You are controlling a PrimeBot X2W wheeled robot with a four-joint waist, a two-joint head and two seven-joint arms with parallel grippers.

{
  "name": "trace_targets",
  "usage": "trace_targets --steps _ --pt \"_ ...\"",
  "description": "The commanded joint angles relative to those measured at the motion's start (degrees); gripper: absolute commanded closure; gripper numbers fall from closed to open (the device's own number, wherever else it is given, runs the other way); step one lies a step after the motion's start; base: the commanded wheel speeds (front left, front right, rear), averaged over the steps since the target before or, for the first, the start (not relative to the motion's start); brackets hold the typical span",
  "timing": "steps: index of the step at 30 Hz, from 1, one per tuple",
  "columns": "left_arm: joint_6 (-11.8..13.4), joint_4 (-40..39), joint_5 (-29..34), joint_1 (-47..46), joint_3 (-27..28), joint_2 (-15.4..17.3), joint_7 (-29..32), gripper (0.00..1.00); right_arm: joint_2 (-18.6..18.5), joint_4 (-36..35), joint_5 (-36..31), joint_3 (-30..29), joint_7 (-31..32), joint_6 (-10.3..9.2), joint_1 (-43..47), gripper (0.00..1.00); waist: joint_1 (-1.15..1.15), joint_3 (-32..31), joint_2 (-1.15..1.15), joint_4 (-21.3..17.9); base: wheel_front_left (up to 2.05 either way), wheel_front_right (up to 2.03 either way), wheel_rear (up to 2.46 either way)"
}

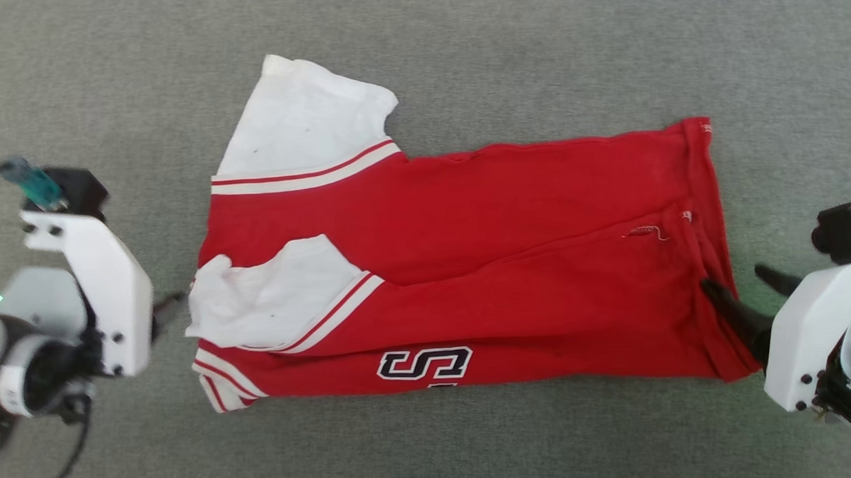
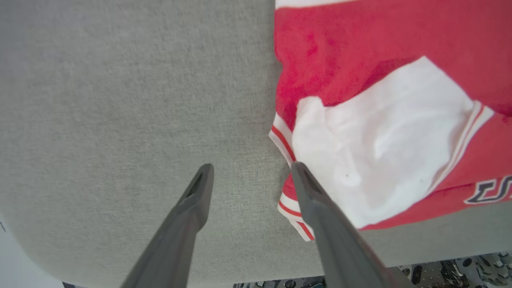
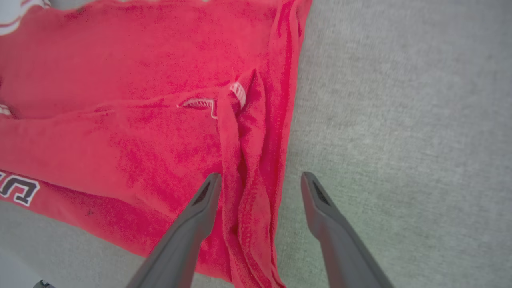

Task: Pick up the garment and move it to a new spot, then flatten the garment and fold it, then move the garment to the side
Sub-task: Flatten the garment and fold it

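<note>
The red garment (image 1: 481, 216) lies folded lengthwise on the grey surface, collar end at the left, hem at the right. One white sleeve (image 1: 301, 119) sticks out at the far side; the other white sleeve (image 1: 272, 297) is folded over the red body. A black white-outlined letter (image 1: 424, 364) shows near the front edge. My left gripper (image 2: 250, 170) is open just off the striped collar edge (image 2: 282, 138), one finger over the cloth's corner. My right gripper (image 3: 258, 180) is open and straddles the bunched hem (image 3: 256, 160), also seen in the head view (image 1: 742, 284).
The grey carpeted surface (image 1: 461, 47) extends all around the garment. Its rounded front edge (image 2: 248, 278) shows low in the left wrist view, with cluttered floor beyond.
</note>
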Motion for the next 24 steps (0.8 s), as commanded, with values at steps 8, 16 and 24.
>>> trace_targets --steps 8,16,24 --pt "-2.58 1.53 2.91 -8.27 2.79 0.86 -0.63 0.00 3.90 -2.76 -3.97 1.19 -14.34 -0.02 -4.18 0.00 0.00 1.23 0.00 -4.93 0.00 0.00 0.00" --pt "-10.57 13.68 6.51 -18.26 2.55 -4.20 -3.79 0.00 7.72 1.07 -9.16 4.68 -30.57 -0.02 -8.08 0.00 0.00 3.20 0.00 -10.61 0.00 0.00 0.00" --pt "-16.92 29.94 8.55 -25.28 1.67 -9.49 -7.05 0.00 9.17 4.93 -9.46 8.99 -35.75 -0.02 -9.45 0.00 0.00 4.86 0.00 -14.77 0.00 0.00 0.00"
